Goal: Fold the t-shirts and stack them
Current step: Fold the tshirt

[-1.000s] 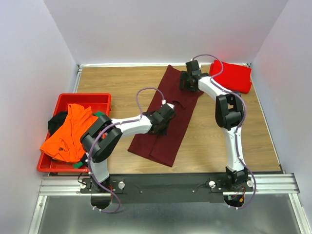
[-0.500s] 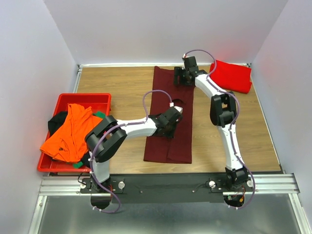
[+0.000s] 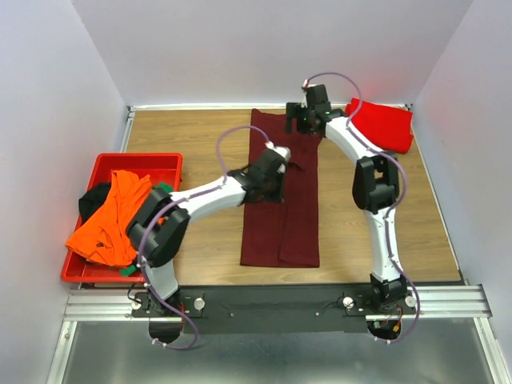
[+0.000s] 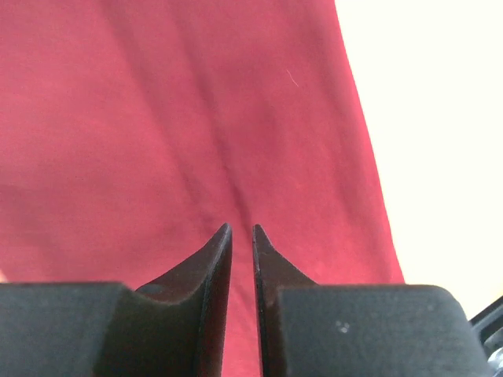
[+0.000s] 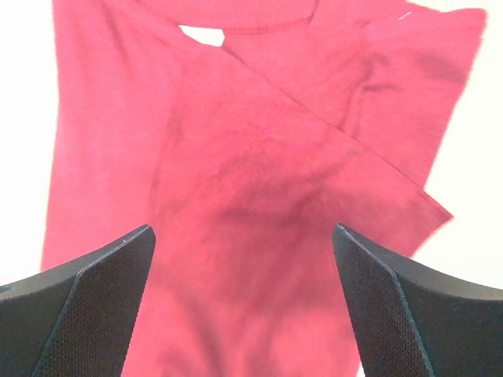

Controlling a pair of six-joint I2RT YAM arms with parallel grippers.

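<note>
The maroon t-shirt (image 3: 280, 216) is soft, matt cloth, faintly creased, on a bench (image 3: 192, 136) of smooth wood-grain board with a slight sheen. Left of it the red tray (image 3: 140, 158) is glossy rigid plastic holding limp orange cloth (image 3: 112, 220). Over it, the right end effector (image 5: 244, 236) has black pads (image 5: 94, 314) with a fine mesh texture.

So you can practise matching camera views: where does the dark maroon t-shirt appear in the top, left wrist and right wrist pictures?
Top external: the dark maroon t-shirt lies as a long strip mid-table, far side to near side.
Left wrist: it fills the left and centre.
Right wrist: it fills most of the picture, collar at top.
Shared landmark: the bare table along the shirt's side edge.
</note>
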